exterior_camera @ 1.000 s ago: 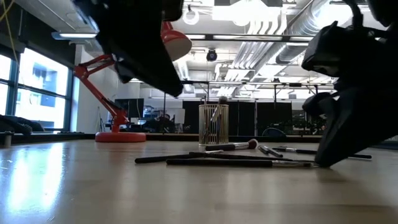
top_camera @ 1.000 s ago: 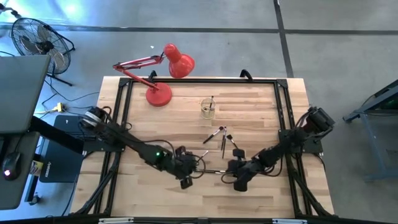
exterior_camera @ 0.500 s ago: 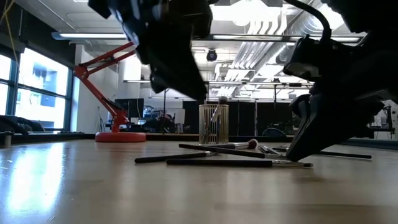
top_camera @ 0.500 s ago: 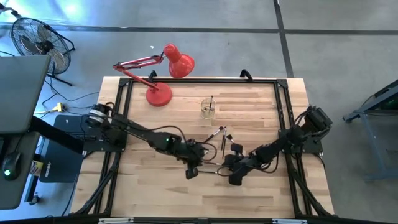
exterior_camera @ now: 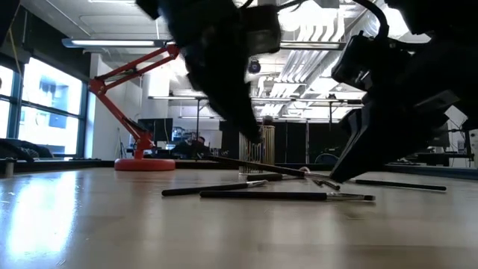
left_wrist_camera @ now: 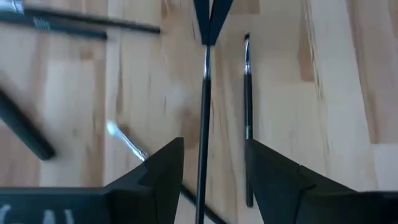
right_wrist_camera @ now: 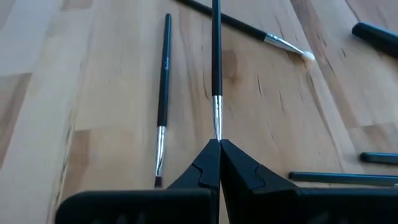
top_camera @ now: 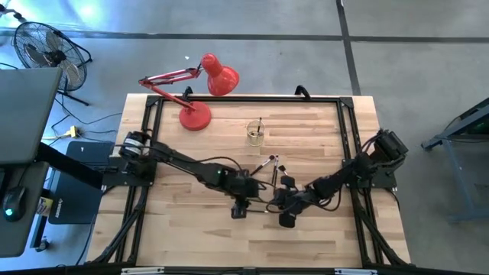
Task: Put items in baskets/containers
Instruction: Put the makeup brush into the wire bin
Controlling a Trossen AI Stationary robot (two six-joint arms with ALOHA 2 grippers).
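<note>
So both arms are huddled over the middle of the wooden table (top_camera: 183,160), front half. The right gripper (right_wrist_camera: 217,144) has its jaws pinched together on the metal ferrule end of one thin dark brush (right_wrist_camera: 216,56), and that brush runs straight out in front of it. The left gripper (left_wrist_camera: 209,163) is at the other end of the same brush with its jaws spread apart, one finger on either side of the handle, not touching it as far as I can see. From table level the brush sits tilted, one end raised off the wood.

Other brushes are scattered around: another dark one (right_wrist_camera: 163,93) lies just beside the held one, roughly parallel, flat on the table. A white-tipped brush (right_wrist_camera: 249,30) lies farther out, angled across. From the low view two long ones (exterior_camera: 284,196) lie flat in front.

Farther back, the small gold wire cup (top_camera: 255,136) stands upright, well apart from both grippers, with at least one brush already sticking out of it. A red desk lamp (top_camera: 200,92) sits at the back left edge.
</note>
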